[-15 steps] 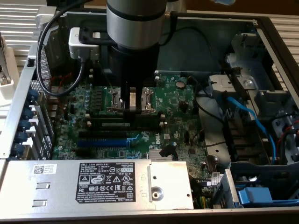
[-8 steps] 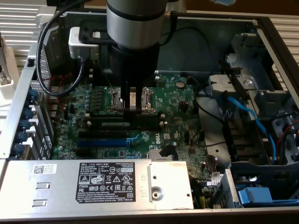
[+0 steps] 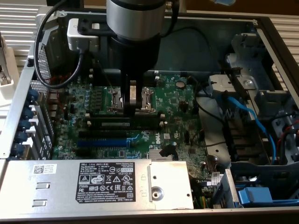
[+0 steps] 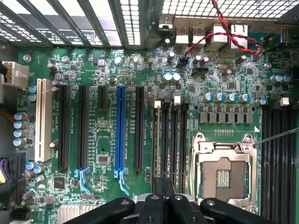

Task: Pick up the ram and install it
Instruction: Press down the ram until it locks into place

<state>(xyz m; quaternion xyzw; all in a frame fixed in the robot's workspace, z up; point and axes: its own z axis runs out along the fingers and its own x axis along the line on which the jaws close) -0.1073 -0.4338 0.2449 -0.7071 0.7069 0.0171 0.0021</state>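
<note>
My gripper (image 3: 132,111) hangs straight down over the green motherboard (image 3: 175,100), beside the CPU socket (image 3: 112,100), with its fingers shut together. Right under the fingertips runs a bank of long black memory slots (image 3: 140,117). The ram (image 4: 155,140) stands on edge as a thin strip in the outermost slot of that bank, next to three bare black slots (image 4: 175,140). One end of the strip runs in under my gripper (image 4: 163,186). I cannot tell whether the fingers touch or pinch it.
The board lies inside an open computer case. A grey power supply (image 3: 112,184) borders it on the near side. Blue cables (image 3: 247,116) and a drive bay sit at the exterior view's right. A blue expansion slot (image 4: 120,130), black expansion slots and a red-black wire (image 4: 224,32) are also on the board.
</note>
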